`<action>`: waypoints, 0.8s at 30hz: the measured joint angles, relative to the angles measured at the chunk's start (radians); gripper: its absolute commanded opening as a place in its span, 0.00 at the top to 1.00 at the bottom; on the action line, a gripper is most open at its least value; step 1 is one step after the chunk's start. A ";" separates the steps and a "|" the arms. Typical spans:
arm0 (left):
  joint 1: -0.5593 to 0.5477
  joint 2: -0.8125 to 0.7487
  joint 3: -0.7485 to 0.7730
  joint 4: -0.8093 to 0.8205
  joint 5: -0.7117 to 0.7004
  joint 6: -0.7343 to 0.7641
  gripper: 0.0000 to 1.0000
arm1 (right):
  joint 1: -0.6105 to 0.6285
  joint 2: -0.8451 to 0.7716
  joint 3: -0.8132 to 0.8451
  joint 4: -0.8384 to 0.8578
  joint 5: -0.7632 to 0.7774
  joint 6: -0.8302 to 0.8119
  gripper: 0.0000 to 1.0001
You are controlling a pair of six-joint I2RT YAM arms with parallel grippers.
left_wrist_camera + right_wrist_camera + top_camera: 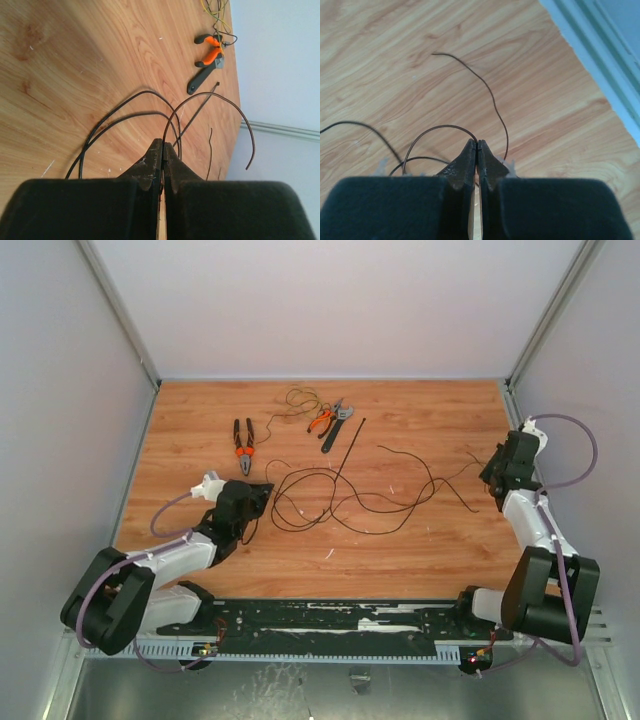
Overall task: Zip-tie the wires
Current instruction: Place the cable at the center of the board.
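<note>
The wires (340,502) lie in loose thin dark loops across the middle of the wooden table (420,550). My left gripper (262,490) is at their left end. In the left wrist view it (164,146) is shut on a strand of wire (226,100) that arcs up out of the tips and off to the right. My right gripper (493,475) is at the right end. In its wrist view it (477,144) is shut on a wire strand (445,126) that curves away to the left. The zip tie (348,447), a straight black strip, lies on the table behind the loops, apart from both grippers, and shows thin (202,105) in the left wrist view.
Black-and-orange pliers (244,445) lie at the back left. Orange-handled cutters (322,420) and a black-handled tool (335,430) lie at the back centre beside a small tangle of thin wire (300,398). Grey walls close in the table on three sides.
</note>
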 measured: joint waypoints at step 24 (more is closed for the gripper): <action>0.021 0.091 0.217 0.162 -0.096 0.171 1.00 | -0.082 0.080 0.167 0.036 0.125 0.018 1.00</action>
